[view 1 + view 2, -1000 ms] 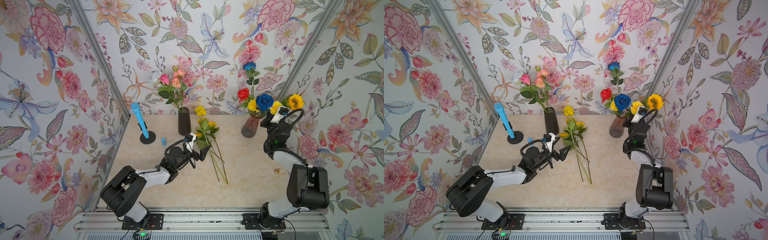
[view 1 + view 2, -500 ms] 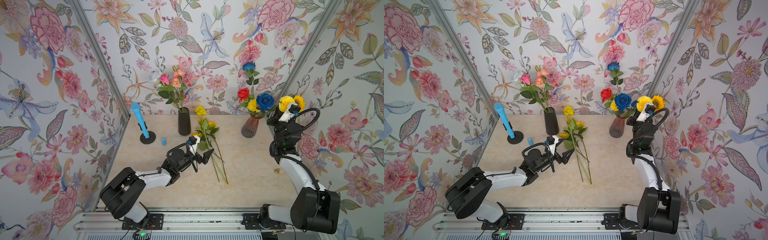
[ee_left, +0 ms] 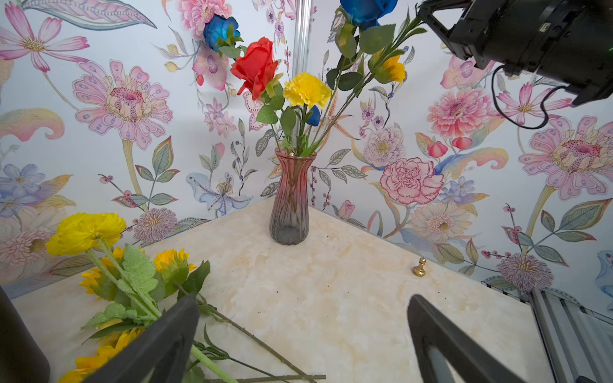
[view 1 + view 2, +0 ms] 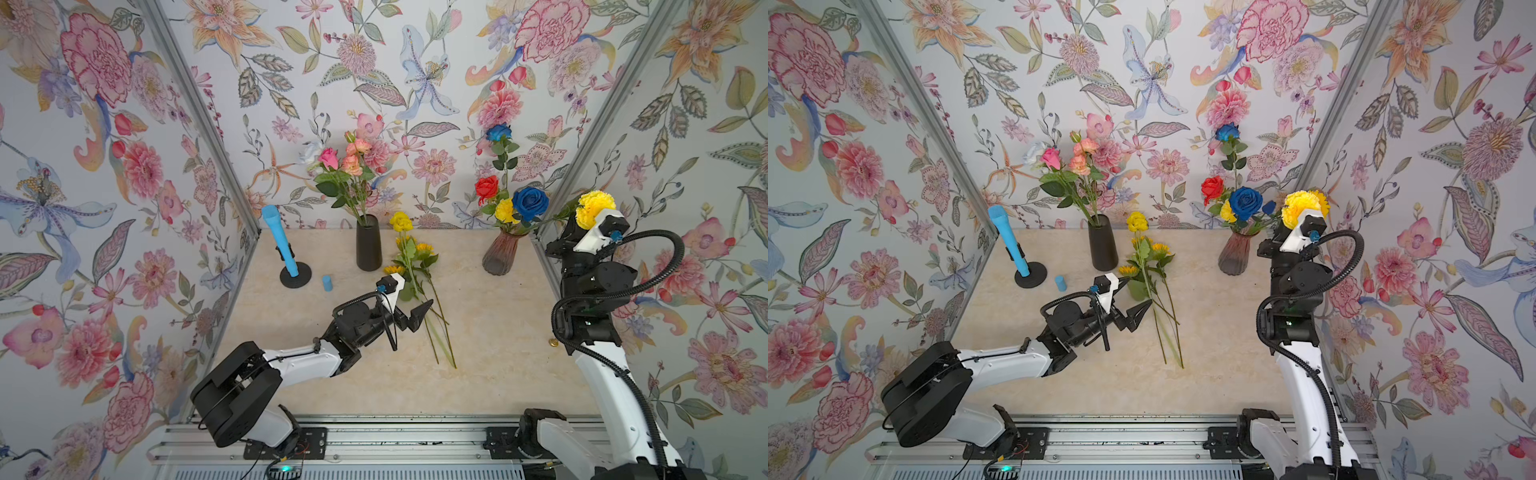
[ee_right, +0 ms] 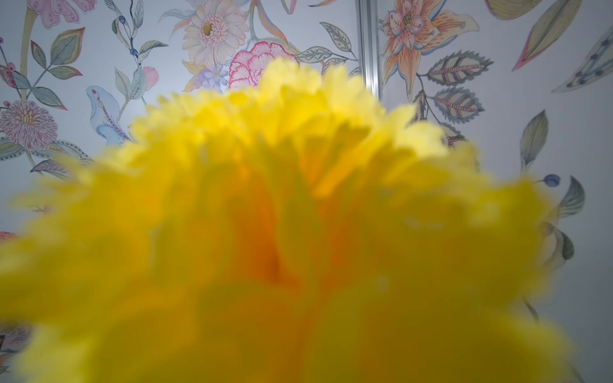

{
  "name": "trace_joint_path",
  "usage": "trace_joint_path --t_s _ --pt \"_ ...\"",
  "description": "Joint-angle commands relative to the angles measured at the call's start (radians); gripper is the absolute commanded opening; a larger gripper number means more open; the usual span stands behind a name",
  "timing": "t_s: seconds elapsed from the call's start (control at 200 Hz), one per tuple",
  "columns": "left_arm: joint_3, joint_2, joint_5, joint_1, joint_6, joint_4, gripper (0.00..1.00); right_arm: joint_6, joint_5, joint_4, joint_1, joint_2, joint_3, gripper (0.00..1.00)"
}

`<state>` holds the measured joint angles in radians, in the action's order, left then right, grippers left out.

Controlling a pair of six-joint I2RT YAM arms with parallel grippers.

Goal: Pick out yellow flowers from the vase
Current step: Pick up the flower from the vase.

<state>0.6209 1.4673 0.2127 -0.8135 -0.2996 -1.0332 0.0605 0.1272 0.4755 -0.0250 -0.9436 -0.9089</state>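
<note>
No legible text, labels, brands, numbers anywhere; right wrist view blurred, possibly hiding some.

A black vase (image 4: 368, 245) holds pink and peach roses (image 4: 351, 165); near it stand a blue microphone (image 4: 281, 243) and a small blue cylinder (image 4: 327, 283).

I worked in a staged robot test booth, not a lived-in room. Three flat walls (image 4: 374, 83) of flowered wallpaper met at bare aluminium posts (image 4: 200, 112) and boxed in a marble-look tabletop (image 4: 498, 340). My left arm (image 4: 299, 361) and right arm (image 4: 602, 382) were mounted on a slotted metal rail (image 4: 395, 434) along the near edge, cables showing. A glass vase (image 4: 500, 257), a black vase (image 4: 369, 245) and a blue prop on a stand (image 4: 280, 241) stood at the far side like set dressing.
</note>
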Motion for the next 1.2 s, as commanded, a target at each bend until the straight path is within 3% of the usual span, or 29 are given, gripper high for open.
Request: trace_joint_path --t_s 0.0,0.305,0.726,1.011,1.196 --pt "0.0 -0.028 -0.033 -0.012 0.048 -0.004 1.0 -0.03 0.075 -0.102 0.024 0.085 -0.012 0.0" --pt "0.018 -0.013 -0.074 -0.049 0.111 0.01 1.0 -0.027 0.131 -0.252 0.083 0.218 -0.012 0.0" --pt "0.047 0.037 -0.073 -0.082 0.142 -0.012 1.0 0.027 0.119 -0.479 0.129 0.206 -0.102 0.0" --pt "0.036 0.066 -0.013 -0.091 0.139 -0.076 1.0 0.109 0.012 -0.791 0.197 0.174 -0.151 0.0" --pt "0.05 0.072 0.034 -0.12 0.144 -0.093 1.0 0.163 -0.19 -0.874 0.246 0.145 -0.16 0.0"
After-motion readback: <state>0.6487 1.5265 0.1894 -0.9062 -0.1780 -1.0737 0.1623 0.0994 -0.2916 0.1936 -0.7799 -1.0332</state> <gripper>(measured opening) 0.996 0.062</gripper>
